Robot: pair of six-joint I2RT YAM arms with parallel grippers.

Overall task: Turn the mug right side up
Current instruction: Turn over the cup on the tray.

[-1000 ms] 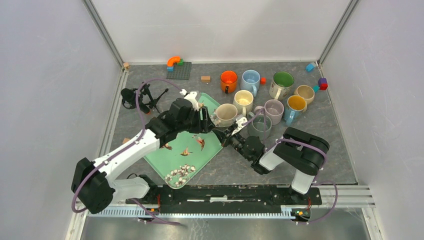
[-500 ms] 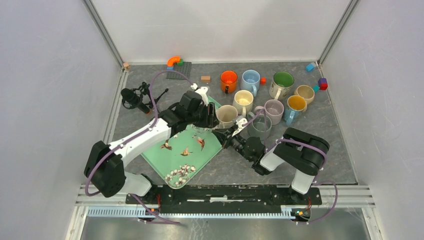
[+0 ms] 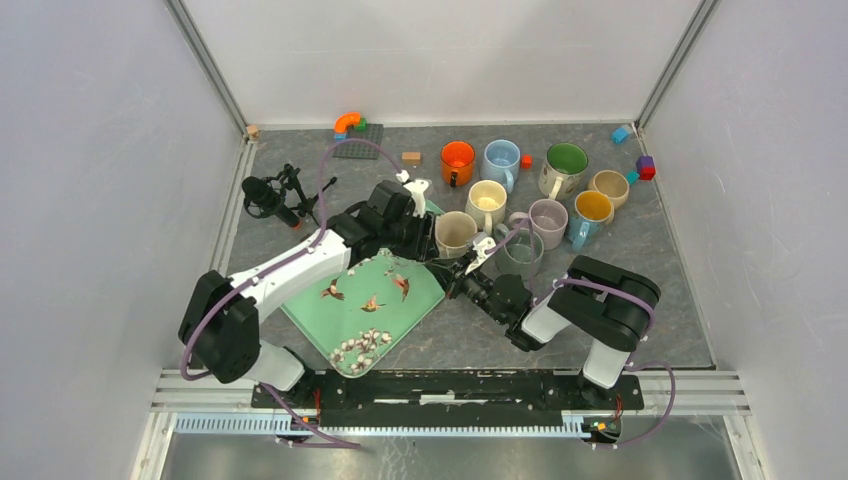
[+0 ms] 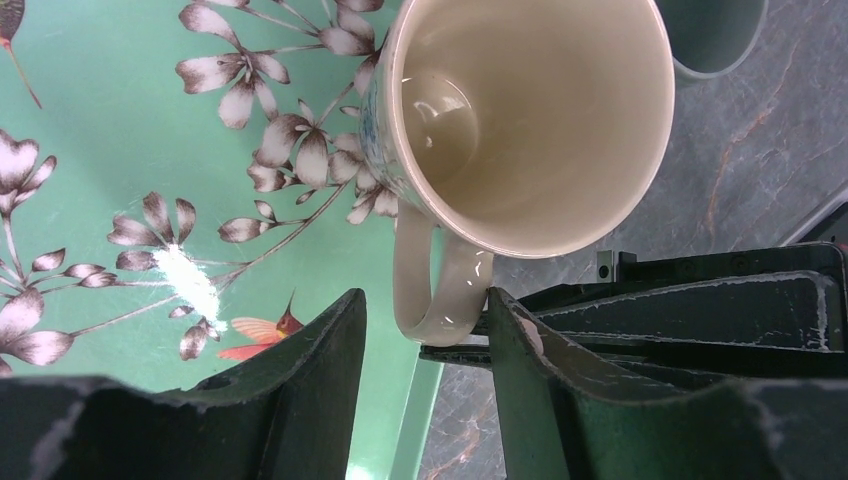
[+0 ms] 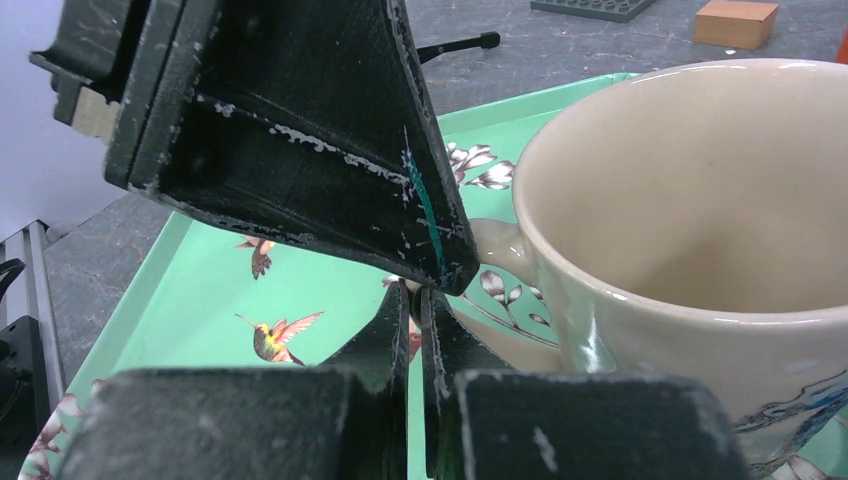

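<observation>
A cream mug (image 3: pixel 455 232) with a blue print is held upright, mouth up, above the right edge of the green flowered tray (image 3: pixel 340 320). In the left wrist view the mug (image 4: pixel 530 110) has its handle (image 4: pixel 430 300) between my left gripper's (image 4: pixel 425 305) open jaws. The right finger touches the handle and the left one stands apart. The left gripper (image 3: pixel 428 235) is beside the mug. My right gripper (image 3: pixel 450 270) is shut on the handle, its tips (image 5: pixel 413 290) above the tray's rim. The mug (image 5: pixel 700 200) fills the right wrist view.
Several upright mugs stand behind and right of the tray: orange (image 3: pixel 457 158), blue (image 3: pixel 500 158), green-lined (image 3: pixel 566 165), cream (image 3: pixel 487 200), lilac (image 3: pixel 547 218), grey (image 3: pixel 520 252). A black stand (image 3: pixel 270 198) sits left, a grey baseplate (image 3: pixel 358 142) at the back.
My left arm has swung toward the back and right, bringing its wrist close against the mug. The mug has shifted slightly right. The right arm has not moved.
</observation>
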